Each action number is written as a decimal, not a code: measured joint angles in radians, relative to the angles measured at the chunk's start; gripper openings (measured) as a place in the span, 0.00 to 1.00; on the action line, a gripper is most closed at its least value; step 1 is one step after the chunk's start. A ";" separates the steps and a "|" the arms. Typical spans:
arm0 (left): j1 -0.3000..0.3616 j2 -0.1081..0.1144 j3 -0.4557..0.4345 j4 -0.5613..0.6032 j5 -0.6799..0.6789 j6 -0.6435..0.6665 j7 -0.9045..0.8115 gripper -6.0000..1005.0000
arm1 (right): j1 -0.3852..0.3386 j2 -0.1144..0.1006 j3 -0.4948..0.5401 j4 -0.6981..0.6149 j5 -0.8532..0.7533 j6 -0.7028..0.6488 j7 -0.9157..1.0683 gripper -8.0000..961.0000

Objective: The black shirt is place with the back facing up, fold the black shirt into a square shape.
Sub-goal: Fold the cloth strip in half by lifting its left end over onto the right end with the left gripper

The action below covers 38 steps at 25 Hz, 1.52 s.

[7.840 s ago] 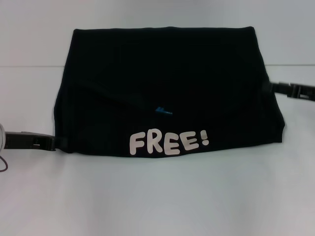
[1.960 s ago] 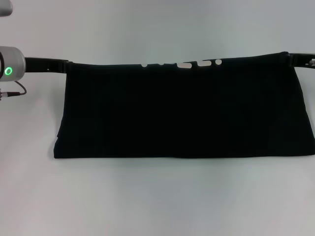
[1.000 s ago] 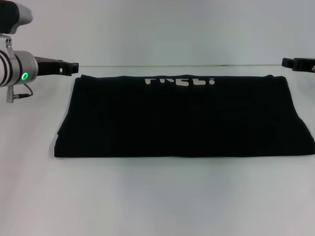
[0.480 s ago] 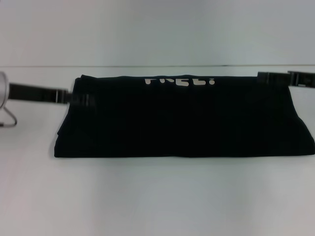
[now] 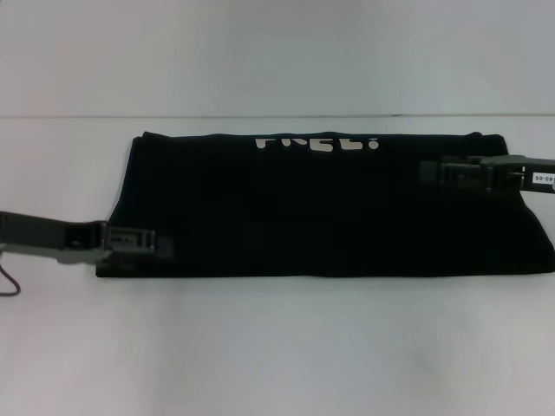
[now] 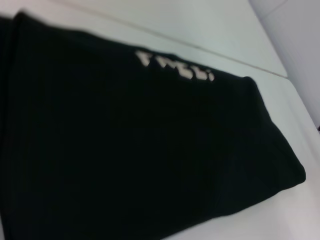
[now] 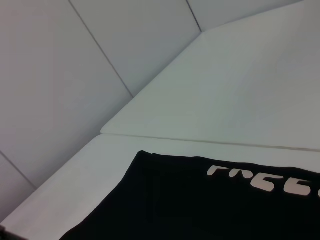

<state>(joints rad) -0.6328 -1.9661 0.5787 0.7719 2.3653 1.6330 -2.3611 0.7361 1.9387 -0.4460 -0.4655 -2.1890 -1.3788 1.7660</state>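
The black shirt (image 5: 321, 217) lies flat as a wide folded band across the table, with the lower parts of white letters (image 5: 316, 143) showing along its far edge. My left gripper (image 5: 160, 244) reaches in at the shirt's front left corner, above the cloth. My right gripper (image 5: 425, 173) hovers over the shirt's right part, a little behind the middle of the band. In the left wrist view the shirt (image 6: 125, 150) fills most of the picture, letters (image 6: 175, 67) at its far edge. The right wrist view shows the shirt's (image 7: 200, 210) far left corner and the letters (image 7: 265, 180).
The white table (image 5: 277, 347) extends in front of and behind the shirt, with a seam (image 5: 277, 117) across it just beyond the far edge. Grey wall panels (image 7: 100, 60) rise behind the table. A thin cable (image 5: 9, 286) hangs by my left arm.
The lettered front edge was folded over to the far side and let go. Since then my left gripper rose and moved to the front left corner and my right moved inward over the shirt.
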 joint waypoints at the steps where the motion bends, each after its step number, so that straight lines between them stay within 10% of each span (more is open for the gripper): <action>1: -0.002 0.002 0.000 -0.014 0.003 -0.001 -0.023 0.93 | 0.003 -0.001 -0.004 -0.001 0.000 0.000 -0.001 0.71; 20: 0.008 0.009 -0.146 -0.230 0.004 -0.175 -0.510 0.93 | 0.016 -0.004 -0.031 -0.034 0.002 0.003 -0.010 0.71; 38: 0.025 0.001 -0.173 -0.273 0.041 -0.278 -0.550 0.93 | 0.016 -0.002 -0.022 -0.038 0.005 0.022 -0.014 0.70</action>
<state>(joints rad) -0.6074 -1.9650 0.4061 0.4994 2.4060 1.3548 -2.9116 0.7516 1.9371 -0.4682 -0.5032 -2.1842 -1.3572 1.7518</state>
